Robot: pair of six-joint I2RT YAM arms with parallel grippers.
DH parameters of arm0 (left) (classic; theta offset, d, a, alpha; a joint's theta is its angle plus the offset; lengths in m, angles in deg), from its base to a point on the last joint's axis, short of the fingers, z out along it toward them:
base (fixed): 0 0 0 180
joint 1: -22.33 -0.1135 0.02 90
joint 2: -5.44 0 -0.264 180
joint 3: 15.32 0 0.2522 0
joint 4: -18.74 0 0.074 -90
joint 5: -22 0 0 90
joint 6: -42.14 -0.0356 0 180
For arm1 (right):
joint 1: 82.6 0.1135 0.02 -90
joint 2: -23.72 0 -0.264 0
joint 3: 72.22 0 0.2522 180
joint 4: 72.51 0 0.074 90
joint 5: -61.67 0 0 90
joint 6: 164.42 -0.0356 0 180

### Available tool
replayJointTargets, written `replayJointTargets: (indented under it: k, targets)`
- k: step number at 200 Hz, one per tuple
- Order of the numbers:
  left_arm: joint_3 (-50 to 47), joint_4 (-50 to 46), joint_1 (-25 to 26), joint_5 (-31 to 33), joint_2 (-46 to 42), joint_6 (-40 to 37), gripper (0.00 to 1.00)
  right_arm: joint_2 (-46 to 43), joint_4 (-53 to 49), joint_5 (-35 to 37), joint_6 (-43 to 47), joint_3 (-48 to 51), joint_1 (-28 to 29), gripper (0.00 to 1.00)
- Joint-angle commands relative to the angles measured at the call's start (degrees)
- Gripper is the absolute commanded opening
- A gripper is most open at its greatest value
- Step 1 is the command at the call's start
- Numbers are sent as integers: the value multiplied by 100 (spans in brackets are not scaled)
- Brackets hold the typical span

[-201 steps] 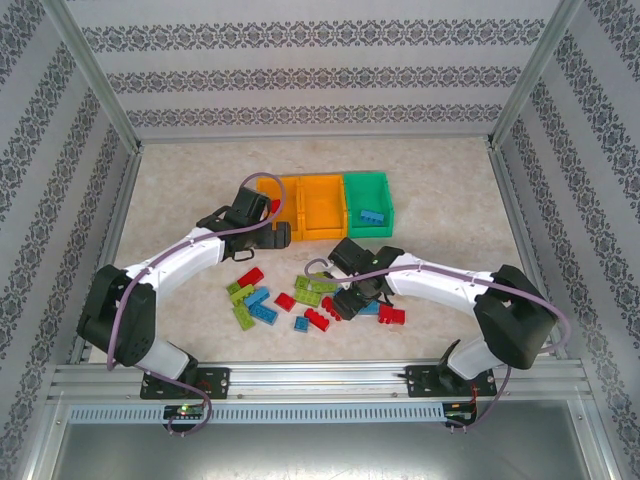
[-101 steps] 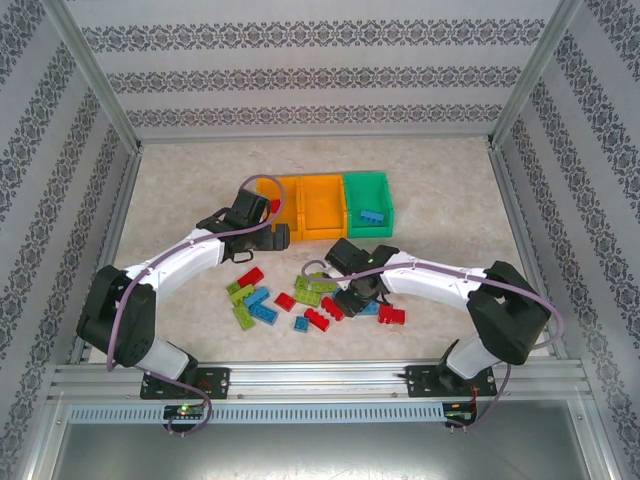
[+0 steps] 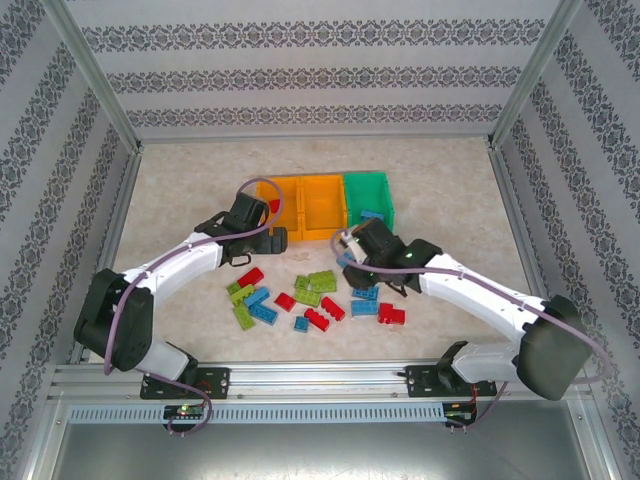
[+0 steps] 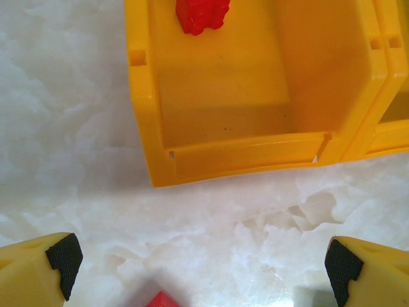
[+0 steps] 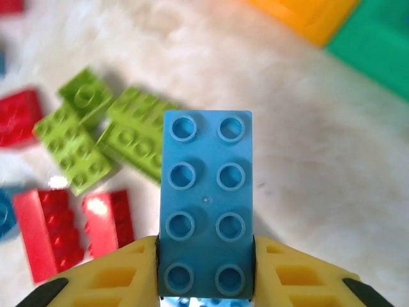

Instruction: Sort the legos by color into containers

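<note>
Since a blue piece (image 3: 372, 214) already lies in the green bin (image 3: 366, 177), I take that to be where blues belong, and the right gripper (image 5: 204, 281) looks set for that trip. Its jaws are pinched onto one end of a blue brick (image 5: 206, 198), studs facing its camera. The brick is held up off the table (image 3: 450, 180), between the loose legos (image 3: 300, 295) and the bins. Gripping it by one end leaves most of its length free, which should let it drop cleanly past the rim.

The left gripper (image 4: 201, 262) hangs with its jaws spread wide and nothing between them. It is just in front of the left orange bin (image 4: 153, 128), where a red brick (image 4: 203, 13) sits near the far wall. My guess is it is placed to fetch another red, since a red corner (image 4: 163, 299) lies right under it.
</note>
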Motion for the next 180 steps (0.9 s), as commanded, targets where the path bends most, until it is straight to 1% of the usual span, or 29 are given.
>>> replayJointTargets:
  k: [1,25,44,70,92,111,132,149,180]
  targets:
    - [-108,98,27,123,-197,37,99,-217,503,610,-671,58,-381,30]
    - [-195,130,26,43,-261,14,100,-129,910,697,-1063,24,-774,31]
    - [-327,252,32,-84,-377,-4,99,130,1094,940,-1193,-115,-1039,30]
    - [-476,335,32,-231,-452,-41,99,673,1478,971,-1185,-363,-1343,31]
    - [-641,383,28,-288,-565,-52,99,1343,1513,960,-1099,-840,-1523,32]
    - [-727,249,30,-171,-697,-69,99,1893,1494,905,-1004,-1279,-1644,32]
    - [-726,-135,27,166,-760,-28,99,2345,1455,872,-966,-1671,-1742,33]
    - [-739,-406,26,319,-763,76,99,2664,1359,870,-996,-1940,-1832,38]
    - [-918,-544,26,377,-800,370,99,3069,1328,878,-964,-2198,-1886,41]
